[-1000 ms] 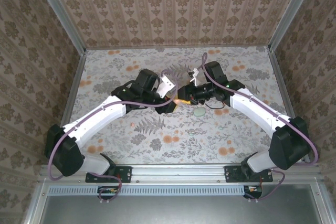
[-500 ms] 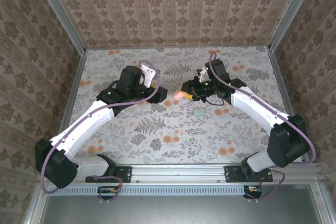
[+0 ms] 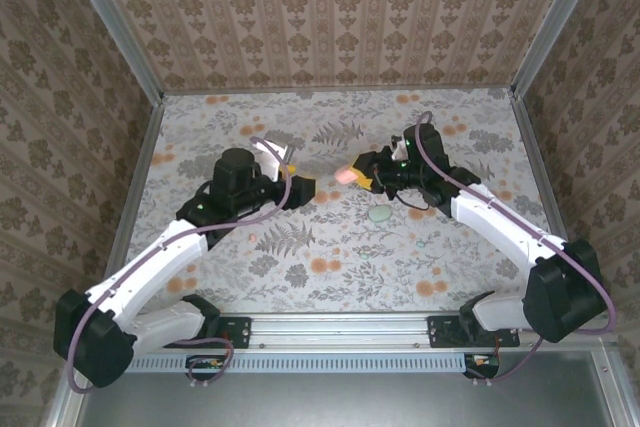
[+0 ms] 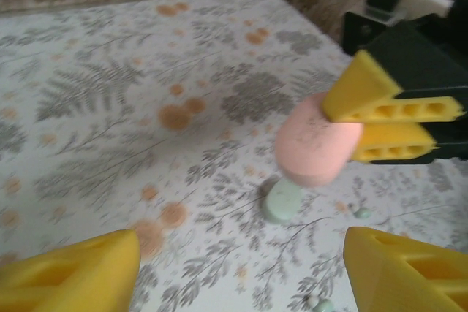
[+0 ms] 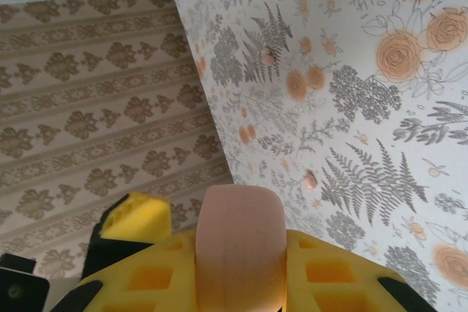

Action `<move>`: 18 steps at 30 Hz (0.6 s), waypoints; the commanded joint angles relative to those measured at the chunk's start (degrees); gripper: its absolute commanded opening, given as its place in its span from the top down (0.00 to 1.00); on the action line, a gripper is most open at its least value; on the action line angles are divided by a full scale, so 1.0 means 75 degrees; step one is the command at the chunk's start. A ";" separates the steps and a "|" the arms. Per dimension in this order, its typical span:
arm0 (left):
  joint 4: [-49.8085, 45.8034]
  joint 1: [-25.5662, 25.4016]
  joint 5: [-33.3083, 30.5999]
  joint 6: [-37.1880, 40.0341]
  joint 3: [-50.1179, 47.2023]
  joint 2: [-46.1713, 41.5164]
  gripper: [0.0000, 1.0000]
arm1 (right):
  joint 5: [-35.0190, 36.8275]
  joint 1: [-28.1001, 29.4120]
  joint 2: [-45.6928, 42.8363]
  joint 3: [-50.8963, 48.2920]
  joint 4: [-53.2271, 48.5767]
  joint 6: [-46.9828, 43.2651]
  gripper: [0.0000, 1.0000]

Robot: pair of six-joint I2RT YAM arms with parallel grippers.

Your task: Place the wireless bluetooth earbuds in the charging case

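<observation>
Holding the pink case [image 3: 346,176] level above the surface [image 3: 300,277] seems the job, so the other arm can feed it. Top view: right hand [image 3: 360,177] clamps the case; left hand [image 3: 300,190] is apart from it. Left wrist: left hand spread wide, empty; pale green piece [image 4: 281,201] and small bits [image 4: 362,212] lie below the case, possibly the earbuds, too blurred to tell. Right wrist: case pinched between both yellow fingers [image 5: 329,275].

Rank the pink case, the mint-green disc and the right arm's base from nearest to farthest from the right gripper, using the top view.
1. pink case: clamped in the jaws of the right gripper, at their tip.
2. mint-green disc: flat on the table, just toward the near edge from the gripper.
3. right arm's base: at the near edge, clearly farthest.
</observation>
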 commanded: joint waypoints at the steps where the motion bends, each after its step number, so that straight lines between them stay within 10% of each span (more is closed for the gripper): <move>1: 0.2193 0.0019 0.1425 -0.0317 -0.0209 0.0612 0.26 | 0.0133 -0.0046 -0.0148 -0.0206 0.1004 0.0967 0.75; 18: 0.4775 0.0404 0.3263 -0.1788 0.0365 0.2282 0.45 | -0.1022 -0.0338 -0.0046 -0.0045 0.2794 0.2575 0.71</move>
